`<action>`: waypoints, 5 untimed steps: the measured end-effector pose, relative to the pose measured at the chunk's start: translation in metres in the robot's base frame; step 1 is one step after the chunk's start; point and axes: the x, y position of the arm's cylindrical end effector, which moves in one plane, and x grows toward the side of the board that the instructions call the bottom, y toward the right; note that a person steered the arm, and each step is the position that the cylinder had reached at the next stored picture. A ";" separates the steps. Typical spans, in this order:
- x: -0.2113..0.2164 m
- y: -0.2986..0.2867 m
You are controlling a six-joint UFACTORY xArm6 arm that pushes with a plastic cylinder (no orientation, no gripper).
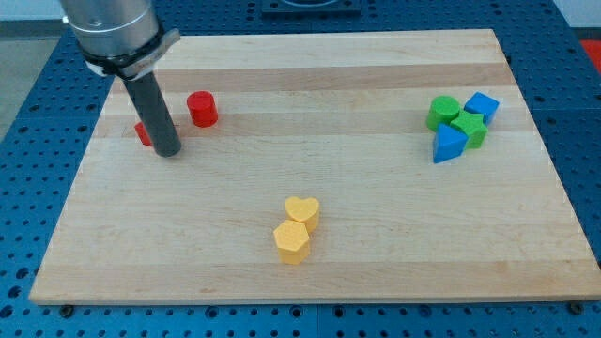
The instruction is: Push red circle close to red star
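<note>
Red circle sits far left on the surface, near the red star, which is partly hidden behind my tip. End effector: bare rod, holding nothing. Task appears nearly done.

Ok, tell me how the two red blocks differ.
The red circle shows whole, a short round cylinder; the red star is mostly hidden behind my rod, shape unclear. My tip sits against the red star, apart from the red circle at its upper right. Both are red.
</note>
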 end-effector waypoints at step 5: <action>-0.070 0.078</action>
